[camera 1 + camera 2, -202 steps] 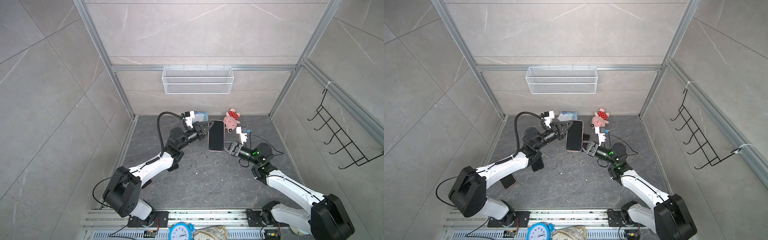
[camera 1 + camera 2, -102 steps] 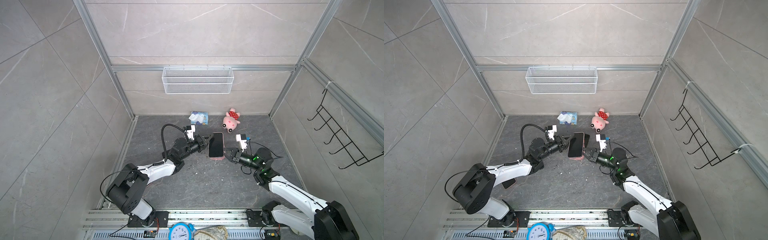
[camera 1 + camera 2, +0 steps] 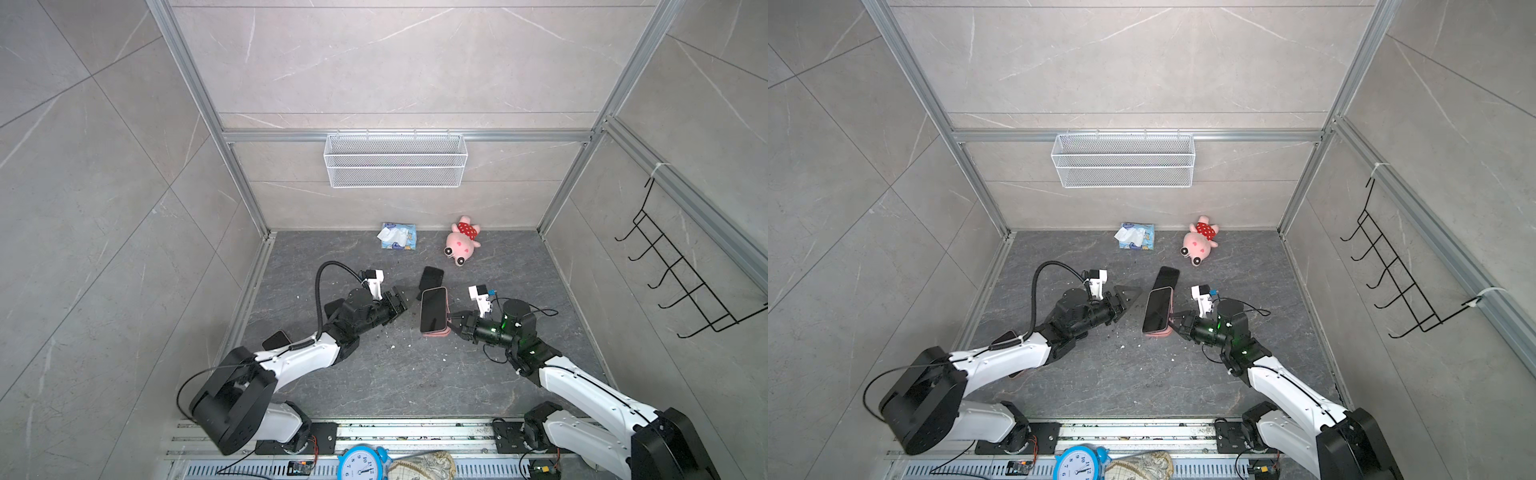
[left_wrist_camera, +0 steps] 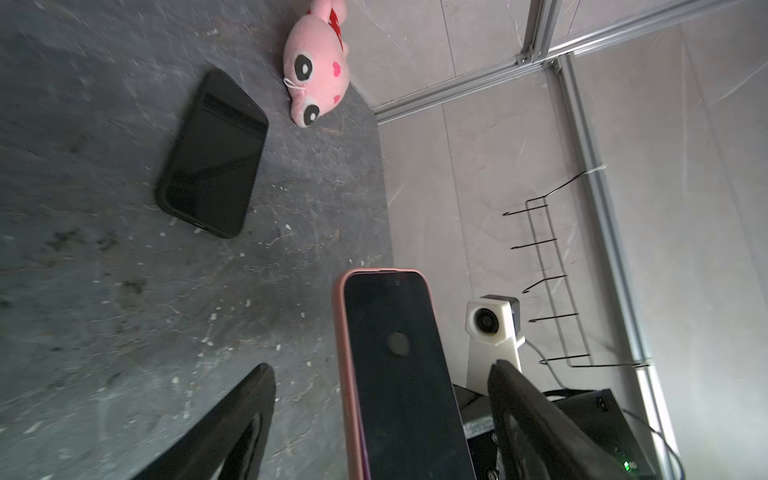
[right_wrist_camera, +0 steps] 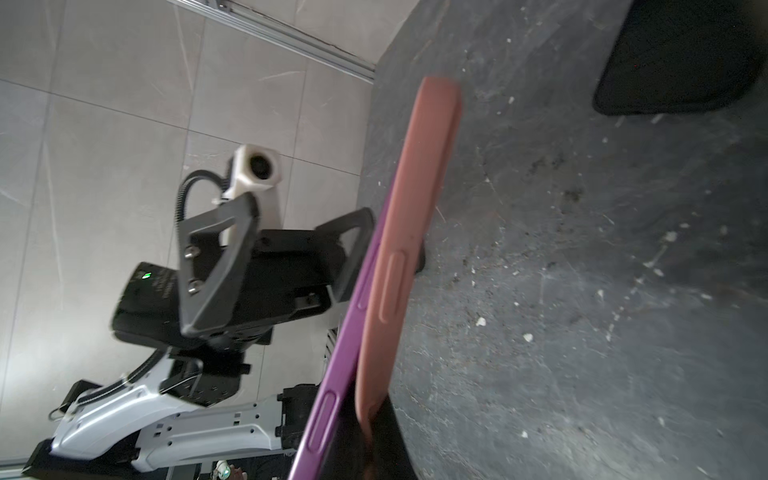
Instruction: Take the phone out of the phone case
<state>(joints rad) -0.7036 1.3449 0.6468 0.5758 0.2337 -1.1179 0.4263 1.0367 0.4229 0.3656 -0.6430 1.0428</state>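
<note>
Now only 1 arm has it: the left pincer (image 3: 402,301) has let go and stands wide open just beside the phone (image 3: 433,309), while the right pincer (image 3: 451,322) is clamped on the lower end of the pink case (image 5: 415,208). A second ago only the left arm held the pair high over the table (image 3: 374,374). It has since come down, its lower end still well above the table, the screen tilted toward the left arm. The right wrist view shows the phone's purple edge already lifting clear of the case near the grip, though the far end remains seated. The release likely frees the left pincer to regrip the bare phone and pull. A black handset (image 3: 431,279) lies apart behind it.
</note>
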